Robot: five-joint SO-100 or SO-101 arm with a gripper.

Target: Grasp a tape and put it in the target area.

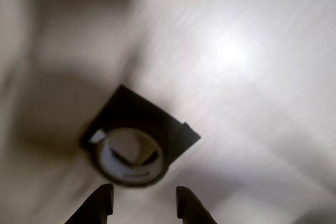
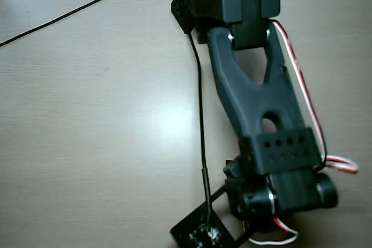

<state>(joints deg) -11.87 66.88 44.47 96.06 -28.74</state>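
Here, in your wrist view, everything is motion-blurred, so take the fine detail as uncertain. At the left the pale wood-grain table (image 1: 273,145) is darkened by a broad soft shadow. Near the lower middle sits the tape roll (image 1: 131,157), a dark ring with a pale inner core, lying flat with its hole facing the camera. It rests on a black square patch (image 1: 142,114), overlapping the patch's near-left corner, with part of the ring's rim hanging past the edge onto the table. A small white tab shows on the roll's left rim. Just below the roll, at the bottom edge, you see the two dark fingertips of the gripper (image 1: 143,199) spread apart, with bare table between them and nothing held. The tips are close to the roll's near rim; the blur does not let you tell whether they touch it. To the right the table carries a bright glare spot.

In your overhead view, a black cable (image 2: 87,5) crosses the far-left table from the left edge to the arm's base at the top. A second thin cable (image 2: 201,120) runs down the middle to a small black board (image 2: 195,232) at the bottom edge. Right of it the black arm (image 2: 256,97) reaches from the base toward the near edge, with red and white wires (image 2: 302,85) running along its right side. The arm's wrist covers the gripper and the tape roll here, so neither shows.
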